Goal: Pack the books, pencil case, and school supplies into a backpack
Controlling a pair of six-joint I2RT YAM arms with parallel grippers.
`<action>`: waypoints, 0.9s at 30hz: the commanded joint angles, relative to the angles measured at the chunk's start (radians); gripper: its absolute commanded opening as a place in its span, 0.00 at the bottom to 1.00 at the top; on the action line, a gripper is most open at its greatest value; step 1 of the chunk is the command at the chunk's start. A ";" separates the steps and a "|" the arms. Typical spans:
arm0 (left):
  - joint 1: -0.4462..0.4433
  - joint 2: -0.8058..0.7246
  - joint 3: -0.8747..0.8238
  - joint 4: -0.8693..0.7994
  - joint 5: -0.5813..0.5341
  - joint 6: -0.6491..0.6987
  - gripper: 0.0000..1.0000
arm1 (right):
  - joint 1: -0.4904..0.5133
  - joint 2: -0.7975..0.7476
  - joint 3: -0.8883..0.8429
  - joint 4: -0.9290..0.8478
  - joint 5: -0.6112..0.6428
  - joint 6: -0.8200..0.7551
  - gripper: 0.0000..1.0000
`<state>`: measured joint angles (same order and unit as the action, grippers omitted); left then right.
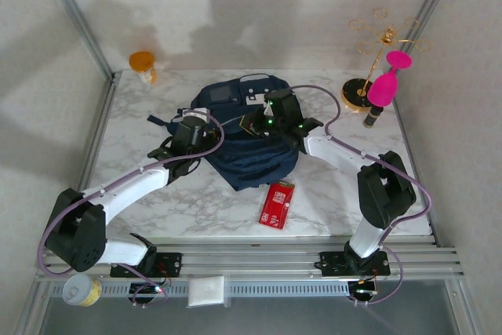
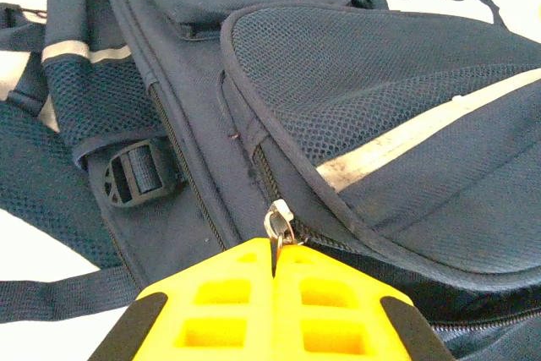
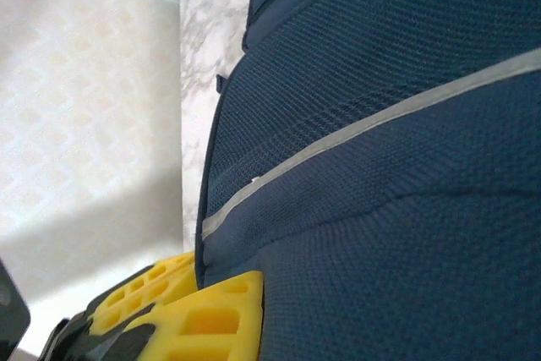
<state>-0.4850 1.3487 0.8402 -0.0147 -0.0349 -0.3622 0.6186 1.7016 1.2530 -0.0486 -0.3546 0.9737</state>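
**Both pincers on the backpack [image 1: 259, 166]**

My left pincer [image 2: 275, 253] is pressed together on a metal zipper pull [image 2: 276, 221] of the navy backpack, which sits mid-table. My right pincer [image 3: 199, 290] pinches the mesh pocket's edge. The red packet [image 1: 277, 204] lies on the marble table [image 1: 196, 202] — just in front of the bag.

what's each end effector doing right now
left end effector: closed on the zipper pull
right end effector: closed, pinching the backpack edge
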 commanded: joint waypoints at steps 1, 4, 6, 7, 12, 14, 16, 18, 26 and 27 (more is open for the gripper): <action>0.111 -0.017 -0.028 -0.068 -0.168 -0.001 0.00 | -0.110 -0.065 0.045 -0.085 -0.022 -0.113 0.00; 0.135 0.015 -0.017 -0.057 -0.184 0.043 0.00 | -0.147 -0.055 0.068 -0.124 -0.078 -0.167 0.00; 0.149 0.029 -0.016 -0.029 -0.183 0.085 0.00 | -0.165 -0.038 0.097 -0.149 -0.121 -0.198 0.00; 0.151 0.032 -0.019 -0.002 -0.170 0.124 0.00 | -0.172 -0.029 0.116 -0.172 -0.127 -0.217 0.00; 0.152 0.030 -0.081 0.178 -0.216 0.308 0.00 | -0.191 0.004 0.192 -0.239 -0.165 -0.271 0.00; 0.167 0.045 -0.091 0.229 -0.251 0.335 0.00 | -0.188 0.009 0.202 -0.254 -0.156 -0.284 0.00; 0.204 0.069 -0.077 0.255 -0.217 0.315 0.00 | -0.182 0.020 0.194 -0.249 -0.167 -0.283 0.00; 0.229 0.104 -0.073 0.285 -0.191 0.314 0.00 | -0.182 0.034 0.190 -0.244 -0.172 -0.282 0.00; 0.223 0.167 -0.032 0.204 -0.052 0.260 0.00 | -0.144 0.072 0.211 -0.284 -0.114 -0.346 0.11; 0.212 0.155 -0.039 0.200 -0.033 0.243 0.00 | -0.144 0.067 0.209 -0.288 -0.112 -0.362 0.22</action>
<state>-0.3710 1.5021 0.8059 0.3023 0.1390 -0.0669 0.5159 1.8019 1.4288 -0.2333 -0.5232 0.6895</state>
